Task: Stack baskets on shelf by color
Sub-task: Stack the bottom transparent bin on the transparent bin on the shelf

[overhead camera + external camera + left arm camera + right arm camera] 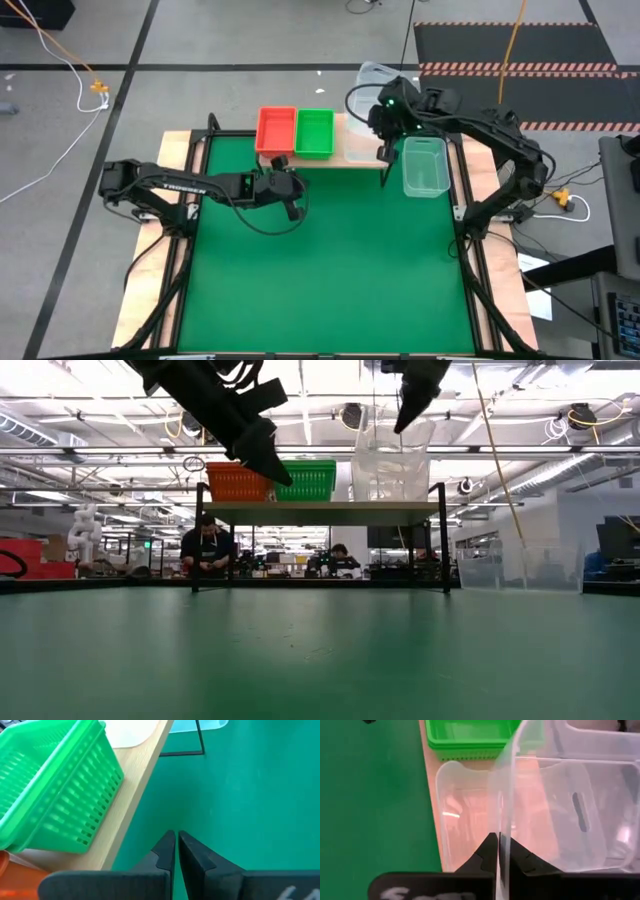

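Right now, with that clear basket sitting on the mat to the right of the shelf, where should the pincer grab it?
Pinch the rim of the clear basket on one wall, bringing the right pincer straight down from above. It sits upright with its mouth open to the top, so a thin wall can slide between the jaws; the body looks too wide to span.

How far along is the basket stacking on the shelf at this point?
Done: red baskets and green baskets sit side by side on the shelf.
In hand: the right gripper, jaws shut on a clear basket's wall, holds it over a clear basket already on the shelf.
Left: lowering it in, plus another clear basket on the mat. The left gripper hangs shut and empty.
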Action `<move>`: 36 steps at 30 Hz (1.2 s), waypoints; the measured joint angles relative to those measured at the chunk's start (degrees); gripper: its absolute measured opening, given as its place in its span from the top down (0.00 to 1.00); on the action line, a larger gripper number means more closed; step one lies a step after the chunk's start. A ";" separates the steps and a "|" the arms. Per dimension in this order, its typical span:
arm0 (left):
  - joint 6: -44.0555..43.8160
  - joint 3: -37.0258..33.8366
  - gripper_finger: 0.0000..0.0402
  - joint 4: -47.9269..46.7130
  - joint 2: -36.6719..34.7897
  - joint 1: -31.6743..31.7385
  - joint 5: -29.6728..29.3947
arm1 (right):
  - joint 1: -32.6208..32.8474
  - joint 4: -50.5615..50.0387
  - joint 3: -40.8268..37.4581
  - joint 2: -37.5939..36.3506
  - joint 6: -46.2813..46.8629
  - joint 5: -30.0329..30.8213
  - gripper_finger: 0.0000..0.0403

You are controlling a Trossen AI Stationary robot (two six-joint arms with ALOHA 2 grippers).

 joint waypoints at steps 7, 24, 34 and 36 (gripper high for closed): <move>-0.24 0.00 0.94 0.02 0.00 0.00 -0.01 | 0.29 0.55 -3.80 0.07 0.18 -4.17 1.00; -0.28 0.02 0.94 0.22 0.00 0.00 -0.04 | 0.48 1.78 -5.72 -0.20 -1.42 -4.23 0.79; -0.30 0.04 0.94 0.00 0.00 0.00 -0.07 | 0.50 7.75 -5.75 -6.23 -0.13 -3.98 0.67; -0.33 0.04 0.94 0.02 0.00 0.00 -0.09 | 0.48 7.69 -5.74 -7.39 0.03 -4.06 0.68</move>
